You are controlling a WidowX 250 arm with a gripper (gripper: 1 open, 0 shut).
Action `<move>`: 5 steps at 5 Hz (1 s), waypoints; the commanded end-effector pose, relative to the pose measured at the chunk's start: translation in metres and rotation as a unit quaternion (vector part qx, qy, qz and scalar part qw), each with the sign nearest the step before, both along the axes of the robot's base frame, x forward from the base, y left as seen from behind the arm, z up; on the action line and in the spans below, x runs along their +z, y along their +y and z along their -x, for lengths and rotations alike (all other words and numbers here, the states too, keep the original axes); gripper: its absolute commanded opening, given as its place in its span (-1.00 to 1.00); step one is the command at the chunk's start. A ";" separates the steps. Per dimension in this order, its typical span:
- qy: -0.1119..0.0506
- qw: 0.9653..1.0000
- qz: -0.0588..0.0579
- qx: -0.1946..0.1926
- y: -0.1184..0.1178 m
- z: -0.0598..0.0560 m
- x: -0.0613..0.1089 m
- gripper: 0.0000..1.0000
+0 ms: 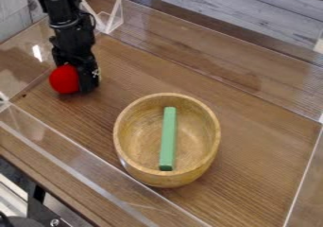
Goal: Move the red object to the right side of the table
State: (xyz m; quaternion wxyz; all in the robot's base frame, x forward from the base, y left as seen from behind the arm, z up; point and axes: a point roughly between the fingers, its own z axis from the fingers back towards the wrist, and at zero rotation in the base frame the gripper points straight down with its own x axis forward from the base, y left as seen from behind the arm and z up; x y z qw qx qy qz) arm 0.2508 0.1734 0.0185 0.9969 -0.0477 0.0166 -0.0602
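The single camera view looks down across the table (240, 89), a brown wood-grain top edged by low clear walls.

At the far left, a black arm reaches down from the top edge of the view, its gripper (74, 77) pointing straight down at the tabletop. The jaws stand wide apart, as wide as they go. The red object (62, 78) sits on the table at the gripper's tip, on its left side as seen here. It touches or nearly touches the black finger beside it; whether the far finger reaches around it cannot be told, since the gripper body hides that side. The red object rests on the wood and is not lifted. Its green top does not show clearly from this angle.

Right of centre and nearer the camera sits a round wooden bowl (131, 141), well apart from the gripper and the red object. Inside it lies a green block (168, 136), long and flat, running from the bowl's far rim toward its near rim, one end resting up against the far wall.

The right half of the table, beyond the bowl, shows bare wood with light glare across it. A small clear upright tab (113, 16) stands at the far wall, just right of the arm.
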 end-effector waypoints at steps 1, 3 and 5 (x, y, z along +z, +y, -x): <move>-0.013 1.000 -0.005 0.017 0.006 0.003 0.015 1.00; -0.001 0.995 0.009 0.097 0.013 0.006 0.014 1.00; -0.003 0.995 -0.004 0.100 0.008 0.004 0.029 -1.00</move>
